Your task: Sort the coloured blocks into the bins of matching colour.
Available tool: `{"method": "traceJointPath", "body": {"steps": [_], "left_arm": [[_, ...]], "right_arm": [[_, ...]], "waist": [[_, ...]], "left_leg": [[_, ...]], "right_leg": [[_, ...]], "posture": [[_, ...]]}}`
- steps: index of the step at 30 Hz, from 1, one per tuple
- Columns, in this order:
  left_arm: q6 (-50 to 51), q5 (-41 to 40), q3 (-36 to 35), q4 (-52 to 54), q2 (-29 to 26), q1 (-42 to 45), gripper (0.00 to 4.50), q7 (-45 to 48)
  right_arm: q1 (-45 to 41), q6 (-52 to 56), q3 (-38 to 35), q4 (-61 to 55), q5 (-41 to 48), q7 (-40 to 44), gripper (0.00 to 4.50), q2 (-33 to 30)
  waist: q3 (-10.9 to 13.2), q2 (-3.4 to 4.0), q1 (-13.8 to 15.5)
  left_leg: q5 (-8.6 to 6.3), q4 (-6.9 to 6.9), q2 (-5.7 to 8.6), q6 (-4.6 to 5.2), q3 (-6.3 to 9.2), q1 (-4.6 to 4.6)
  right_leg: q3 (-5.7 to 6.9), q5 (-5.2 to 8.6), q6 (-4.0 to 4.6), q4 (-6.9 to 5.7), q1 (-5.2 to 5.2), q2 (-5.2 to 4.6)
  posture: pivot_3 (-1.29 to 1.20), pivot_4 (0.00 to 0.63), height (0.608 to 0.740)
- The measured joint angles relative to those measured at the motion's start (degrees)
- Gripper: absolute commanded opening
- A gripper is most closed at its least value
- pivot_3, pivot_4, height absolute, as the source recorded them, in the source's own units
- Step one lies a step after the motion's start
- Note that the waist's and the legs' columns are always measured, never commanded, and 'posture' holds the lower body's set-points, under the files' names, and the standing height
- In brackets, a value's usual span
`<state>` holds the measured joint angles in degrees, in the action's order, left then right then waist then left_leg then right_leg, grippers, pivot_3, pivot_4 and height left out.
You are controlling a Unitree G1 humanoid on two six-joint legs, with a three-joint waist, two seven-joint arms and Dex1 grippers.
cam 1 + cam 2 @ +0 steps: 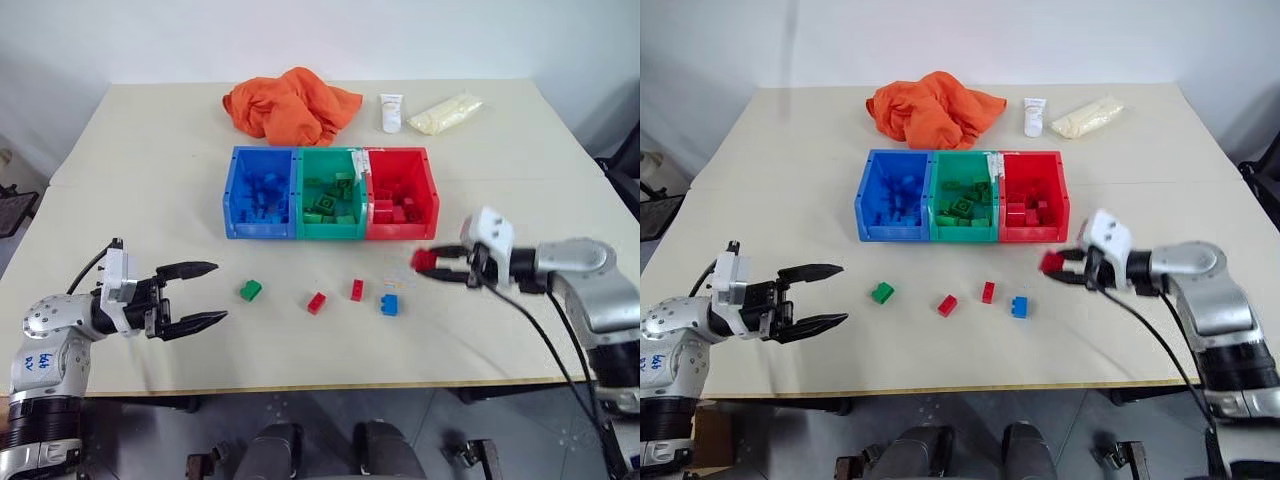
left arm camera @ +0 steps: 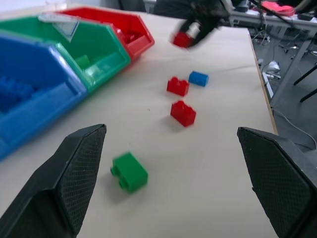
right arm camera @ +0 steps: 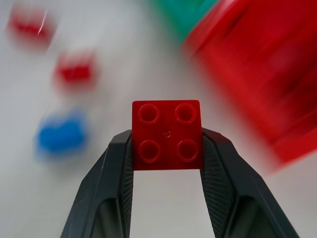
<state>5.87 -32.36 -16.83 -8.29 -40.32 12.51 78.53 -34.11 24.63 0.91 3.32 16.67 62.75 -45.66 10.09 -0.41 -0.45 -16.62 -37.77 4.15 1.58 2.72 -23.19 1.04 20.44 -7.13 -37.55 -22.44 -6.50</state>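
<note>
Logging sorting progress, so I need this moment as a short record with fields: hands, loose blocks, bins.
right hand: shut on a red block, just short of the red bin
left hand: open, nothing in it
loose on table: green block, two red blocks, blue block
bins: blue bin, green bin, red bin, each with blocks inside
</note>
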Motion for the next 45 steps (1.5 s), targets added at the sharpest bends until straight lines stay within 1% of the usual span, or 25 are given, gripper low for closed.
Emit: {"method": "traceJointPath", "body": {"steps": [1, 3, 5, 7, 9, 12, 13, 14, 18, 22, 25, 27, 29, 30, 33, 35, 37, 40, 43, 45], "left_arm": [[0.0, 0.0, 0.05, -0.09, 0.05, 0.23, 4.5, -0.02], [-0.02, 0.01, 0.12, -0.9, 0.18, 0.72, 4.5, -0.11], [-0.07, 0.05, 0.64, -1.68, 0.36, 1.46, 4.5, -0.14], [-0.16, 0.1, 1.4, -1.73, 0.65, 2.38, 4.5, -0.14], [-0.2, 0.1, 1.65, -1.83, 0.83, 2.75, 4.5, -0.2], [-0.34, 0.13, 2.02, -1.89, 0.98, 2.95, 4.5, -0.22], [-0.38, 0.14, 2.14, -1.89, 1.01, 2.97, 4.5, -0.22], [-0.4, 0.14, 2.19, -1.89, 1.08, 2.98, 4.5, -0.22], [-0.74, 0.14, 2.33, -1.95, 1.22, 3.38, 4.5, -0.14], [-0.99, 0.14, 2.8, -3.18, 1.28, 4.4, 4.5, 0.41], [-1.37, 0.22, 3.28, -4.58, 1.28, 5.12, 4.5, 1.09], [-1.84, 0.29, 3.27, -6.02, 1.06, 5.32, 4.5, 1.43], [-2.21, 0.63, 3.78, -6.78, 0.99, 6.11, 4.5, 1.84], [-2.52, 0.76, 3.83, -7.33, 0.85, 6.61, 4.5, 2.08], [-3.14, 0.9, 2.98, -9.63, -0.84, 6.41, 4.5, 2.74], [-3.43, 0.92, 2.64, -10.43, -0.94, 6.44, 4.5, 3.07], [-3.49, 0.93, 2.65, -10.59, -0.94, 6.43, 4.5, 3.49], [-3.58, 0.98, 2.64, -10.61, -0.94, 6.43, 4.5, 3.57], [-3.58, 1.05, 2.59, -10.63, -0.94, 6.36, 4.5, 3.51], [-3.55, 1.06, 2.66, -10.46, -0.88, 6.41, 4.5, 3.41]], "right_arm": [[-1.97, 0.6, -0.29, 0.26, 0.06, -0.92, 1.47, 0.61], [-8.21, 1.5, 0.22, 4.53, -0.89, -3.47, 1.47, 3.31], [-14.98, -1.09, 1.34, 12.94, -3.61, -7.0, 1.47, 7.29], [-19.59, -5.11, 2.5, 21.22, -6.62, -9.97, 2.21, 10.12], [-23.17, -9.22, 3.3, 28.97, -8.86, -11.85, 2.78, 12.6], [-25.99, -14.23, 3.75, 36.79, -11.23, -12.98, 3.81, 14.34], [-26.42, -15.37, 3.79, 38.0, -11.75, -13.03, 4.18, 14.62], [-26.58, -16.16, 3.79, 38.57, -12.07, -12.96, 4.44, 14.69], [-25.96, -17.97, 3.7, 38.15, -12.29, -10.71, 4.48, 14.01], [-18.97, -16.17, 2.99, 27.35, -10.07, -4.94, 4.48, 9.71], [-8.12, -11.16, 1.57, 12.43, -4.28, 2.54, 4.48, 3.71], [-2.07, -7.94, 0.09, 5.35, -1.23, 5.54, 4.48, 0.08], [4.62, -5.1, -3.13, -1.13, 1.95, 7.84, 4.48, -3.98], [10.11, -3.99, -5.86, -4.51, 3.26, 9.36, 4.48, -7.37], [21.3, -2.5, -11.24, -7.68, 4.0, 11.56, 4.48, -13.4], [26.47, -2.53, -13.53, -8.26, 3.85, 12.04, 4.48, -15.25], [28.99, -2.87, -14.72, -8.49, 3.64, 12.14, 4.48, -15.7], [28.74, -2.95, -14.43, -9.19, 3.59, 11.42, 4.48, -15.68], [24.47, -1.71, -10.92, -11.2, 3.6, 10.1, 4.48, -14.59], [20.83, -0.53, -7.12, -12.42, 3.57, 8.78, 4.48, -12.06]], "waist": [[0.0, 0.0, 0.03], [0.0, 0.0, -0.04], [0.0, 0.0, -0.22], [0.0, 0.0, -0.3], [0.0, 0.0, -0.42], [0.0, 0.0, -0.78], [0.0, 0.0, -1.01], [0.0, 0.0, -1.16], [0.0, 0.0, -1.47], [0.0, 0.0, -1.28], [0.0, 0.0, -0.71], [0.0, 0.0, -0.42], [0.0, 0.0, -0.12], [0.0, 0.0, 0.21], [0.0, 0.0, 0.45], [0.0, 0.0, 0.34], [0.0, 0.0, 0.15], [0.0, 0.0, 0.03], [0.0, 0.0, 0.1], [0.0, 0.0, 0.24]], "left_leg": [[0.0, 0.01, 0.0, 0.0, 0.01, 0.0], [0.0, 0.01, 0.01, -0.01, 0.02, 0.0], [0.0, 0.0, 0.02, 0.0, 0.02, 0.01], [0.0, 0.04, 0.04, 0.0, 0.06, 0.0], [-0.01, 0.04, 0.07, 0.0, 0.09, -0.01], [-0.02, 0.1, 0.09, 0.02, 0.12, -0.03], [-0.02, 0.11, 0.1, 0.02, 0.13, -0.03], [-0.02, 0.12, 0.1, 0.02, 0.13, -0.03], [-0.02, 0.13, 0.04, 0.01, 0.13, -0.03], [-0.02, 0.06, 0.03, 0.01, 0.12, -0.03], [-0.05, -0.03, 0.06, 0.04, 0.23, -0.09], [-0.06, -0.08, 0.07, 0.07, 0.2, -0.1], [-0.06, -0.09, 0.04, 0.07, 0.15, -0.11], [-0.07, -0.1, 0.04, 0.07, 0.14, -0.11], [-0.07, -0.11, 0.05, 0.07, 0.11, -0.07], [-0.07, -0.13, 0.04, 0.08, 0.03, -0.03], [-0.07, -0.13, 0.0, 0.08, -0.03, -0.01], [-0.07, -0.12, -0.02, 0.07, -0.07, 0.0], [-0.07, -0.14, -0.02, 0.07, -0.06, 0.0], [-0.07, -0.16, -0.01, 0.07, -0.04, -0.01]], "right_leg": [[0.0, 0.0, 0.0, 0.0, 0.0, 0.0], [0.0, 0.0, 0.0, -0.04, -0.01, 0.0], [0.02, 0.0, 0.0, -0.08, -0.02, 0.0], [0.05, 0.0, 0.0, -0.1, -0.03, -0.01], [0.09, 0.0, 0.0, -0.21, -0.05, -0.02], [0.17, -0.01, 0.0, -0.29, -0.04, -0.04], [0.19, -0.01, 0.0, -0.28, -0.04, -0.04], [0.19, -0.01, 0.0, -0.28, -0.04, -0.04], [0.25, -0.01, 0.0, -0.27, -0.05, -0.01], [0.23, -0.01, 0.0, -0.28, -0.02, -0.01], [0.23, -0.01, -0.01, -0.25, 0.03, -0.02], [0.2, -0.01, -0.01, -0.21, 0.07, -0.03], [0.18, -0.01, -0.01, -0.13, 0.08, -0.02], [0.18, -0.01, -0.01, -0.09, 0.06, -0.02], [0.15, -0.01, -0.01, -0.06, 0.13, -0.03], [0.08, -0.01, -0.01, 0.08, 0.15, -0.03], [0.06, -0.01, -0.01, 0.08, 0.14, -0.02], [0.04, -0.01, -0.01, 0.03, 0.09, -0.01], [0.03, -0.01, -0.01, 0.05, 0.09, -0.02], [0.03, -0.01, -0.01, 0.05, 0.09, -0.02]], "posture": [[0.0, 0.15, 0.74], [0.0, 0.15, 0.74], [0.0, 0.15, 0.74], [0.0, 0.15, 0.74], [0.0, 0.15, 0.74], [0.0, 0.15, 0.74], [0.0, 0.15, 0.74], [0.0, 0.15, 0.74], [0.0, 0.15, 0.74], [0.0, 0.15, 0.74], [0.0, 0.15, 0.74], [0.0, 0.15, 0.74], [0.0, 0.15, 0.74], [0.0, 0.15, 0.74], [0.0, 0.15, 0.74], [0.0, 0.15, 0.74], [0.0, 0.15, 0.74], [0.0, 0.15, 0.74], [0.0, 0.15, 0.74], [0.0, 0.15, 0.74]]}}
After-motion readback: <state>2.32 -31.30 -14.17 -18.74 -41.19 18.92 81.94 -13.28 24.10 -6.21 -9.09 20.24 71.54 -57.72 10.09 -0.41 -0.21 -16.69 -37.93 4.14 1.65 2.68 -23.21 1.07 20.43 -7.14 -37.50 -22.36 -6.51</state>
